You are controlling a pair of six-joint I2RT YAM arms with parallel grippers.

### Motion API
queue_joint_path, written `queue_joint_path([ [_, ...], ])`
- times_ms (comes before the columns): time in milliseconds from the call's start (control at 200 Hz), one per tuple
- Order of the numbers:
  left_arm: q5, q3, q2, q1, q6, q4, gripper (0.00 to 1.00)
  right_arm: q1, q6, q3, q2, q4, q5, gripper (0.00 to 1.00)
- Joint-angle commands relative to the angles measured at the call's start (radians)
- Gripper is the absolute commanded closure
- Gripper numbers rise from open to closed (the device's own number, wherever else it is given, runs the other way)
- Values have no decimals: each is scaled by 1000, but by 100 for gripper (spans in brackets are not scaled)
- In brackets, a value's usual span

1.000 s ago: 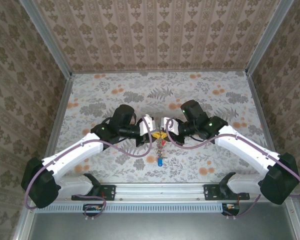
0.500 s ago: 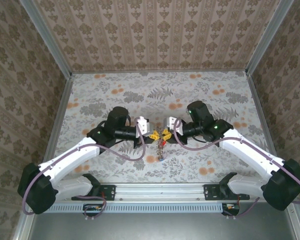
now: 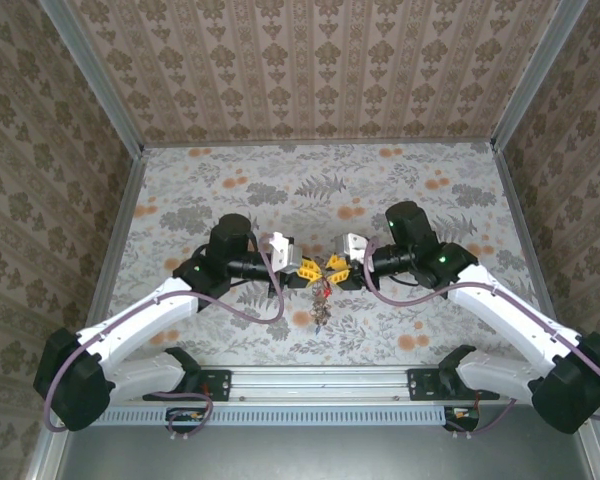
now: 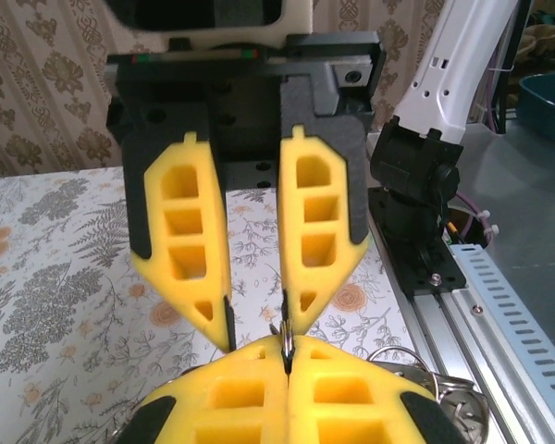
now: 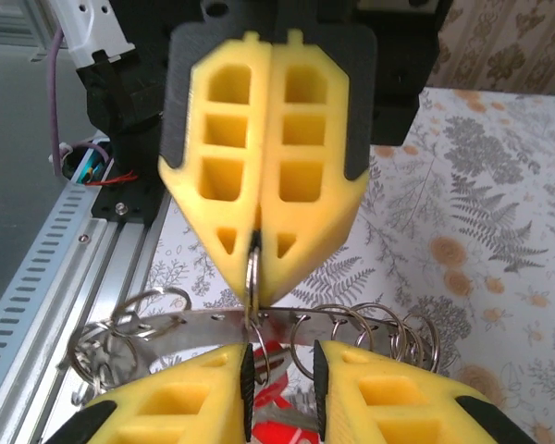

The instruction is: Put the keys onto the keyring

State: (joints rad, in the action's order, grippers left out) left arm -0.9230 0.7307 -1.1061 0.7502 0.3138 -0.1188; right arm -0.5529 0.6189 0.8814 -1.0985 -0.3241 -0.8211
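My left gripper point(image 3: 308, 269) is shut on the thin keyring point(image 5: 252, 268), which I see edge-on between its yellow fingertips point(image 4: 286, 348). Facing it tip to tip, my right gripper point(image 3: 333, 266) stands open, a narrow gap between its pads point(image 5: 282, 356). The keys point(image 3: 321, 305) hang in a small bunch below the two grippers, above the table. In the right wrist view a curved metal strip point(image 5: 194, 324) carrying several small split rings point(image 5: 388, 324) hangs under the left fingertips. A red tag point(image 5: 291, 432) shows in the gap between my right fingers, untouched by them.
The flowered table point(image 3: 310, 180) is walled at the left, right and back. An aluminium rail point(image 3: 320, 380) with both arm bases runs along the near edge. The right arm's base point(image 4: 416, 185) stands just behind the grippers in the left wrist view.
The right gripper has opened and drawn back slightly to the right. Both grippers have come a little higher. The left gripper stays shut. The blue tag has gone nearly out of sight.
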Motion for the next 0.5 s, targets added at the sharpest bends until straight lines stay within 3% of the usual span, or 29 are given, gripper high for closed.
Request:
queue_joint_path([
  [0,-41,-13,-3,-4,-34,-87,100,6,24,1,37,-32,-29,73],
  [495,-33,-18,-8,-4,-60,-124,100,-11,-8,0,-12,36,-56,83],
])
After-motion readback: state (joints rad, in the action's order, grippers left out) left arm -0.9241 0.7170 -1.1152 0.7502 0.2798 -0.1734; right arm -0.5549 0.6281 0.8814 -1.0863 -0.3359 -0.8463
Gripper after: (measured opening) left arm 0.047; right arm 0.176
